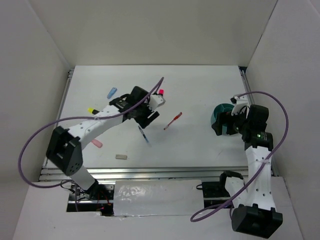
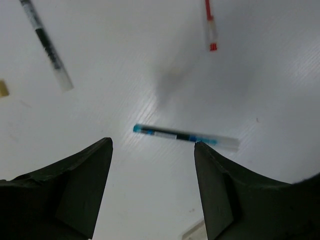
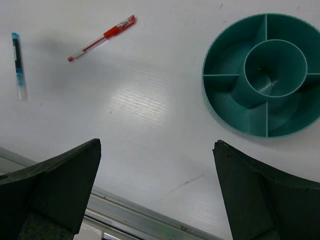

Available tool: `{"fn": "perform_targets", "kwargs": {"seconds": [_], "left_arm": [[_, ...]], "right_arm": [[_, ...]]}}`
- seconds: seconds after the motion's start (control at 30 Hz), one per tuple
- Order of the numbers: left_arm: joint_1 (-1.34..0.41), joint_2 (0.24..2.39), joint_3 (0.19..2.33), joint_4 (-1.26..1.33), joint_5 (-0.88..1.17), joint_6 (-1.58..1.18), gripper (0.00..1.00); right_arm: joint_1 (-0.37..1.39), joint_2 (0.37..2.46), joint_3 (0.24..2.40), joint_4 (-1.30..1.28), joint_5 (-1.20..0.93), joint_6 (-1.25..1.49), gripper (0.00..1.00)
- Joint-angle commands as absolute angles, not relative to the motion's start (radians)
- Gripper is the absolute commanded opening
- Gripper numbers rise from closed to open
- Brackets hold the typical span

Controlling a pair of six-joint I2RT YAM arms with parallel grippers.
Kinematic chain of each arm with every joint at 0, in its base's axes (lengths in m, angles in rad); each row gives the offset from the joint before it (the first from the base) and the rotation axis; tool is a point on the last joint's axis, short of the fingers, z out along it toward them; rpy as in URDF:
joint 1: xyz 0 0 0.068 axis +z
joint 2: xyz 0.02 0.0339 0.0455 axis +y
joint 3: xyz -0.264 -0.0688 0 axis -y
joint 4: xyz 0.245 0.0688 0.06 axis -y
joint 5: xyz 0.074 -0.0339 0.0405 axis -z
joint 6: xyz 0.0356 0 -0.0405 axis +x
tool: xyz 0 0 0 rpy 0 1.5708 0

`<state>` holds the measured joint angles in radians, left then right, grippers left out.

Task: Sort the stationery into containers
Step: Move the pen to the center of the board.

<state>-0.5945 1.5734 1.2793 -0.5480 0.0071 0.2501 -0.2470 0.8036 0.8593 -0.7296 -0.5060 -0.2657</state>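
So, barely started. The teal cup (image 3: 227, 57) sits at upper right of the right wrist view, and every divided compartment that shows, plus the centre well, is bare. Its far right edge is cut off by the frame. Nothing sorted yet, going by that.

All the stationery in view lies loose on the table (image 1: 200, 90):
- The blue-clear pen (image 2: 185, 135) lies flat mid-frame in the left wrist view, just above the finger tips.
- The red pen (image 3: 102, 37) is at upper left of the right wrist view, well apart from the cup.
- A black-and-clear pen (image 2: 47, 45) is at upper left of the left wrist view.
- In the top view, a pink-capped highlighter (image 1: 161, 92) sits beside the left arm's wrist.
- The yellow-capped highlighter (image 1: 91, 110) and blue clip (image 1: 112, 92) are toward the left.
- The pink eraser (image 1: 96, 143) and a small grey-tan eraser (image 1: 120, 156) are at lower left.

The left gripper (image 2: 152, 145) is spread wide with nothing held, hovering over the blue-clear pen. It looks like the pick target, but there is no contact. The right gripper (image 3: 156, 145) is also wide apart and holding nothing, near the cup.

Left to do: essentially everything, each item picked and dropped into the cup.
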Motion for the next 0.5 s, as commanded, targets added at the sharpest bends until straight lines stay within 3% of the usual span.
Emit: {"fn": "perform_targets", "kwargs": {"seconds": [0.0, 0.23, 0.47], "left_arm": [[-0.623, 1.698, 1.403, -0.549, 0.029, 0.16, 0.78], [-0.655, 1.931, 1.566, -0.514, 0.084, 0.1, 0.66], [-0.678, 2.091, 1.709, -0.52, 0.17, 0.045, 0.62]], "right_arm": [[-0.252, 0.854, 0.933, -0.771, -0.563, -0.192, 1.0], [-0.255, 0.926, 0.989, -0.739, -0.638, -0.089, 0.99], [-0.256, 0.982, 1.032, -0.713, -0.653, -0.041, 0.99]]}}
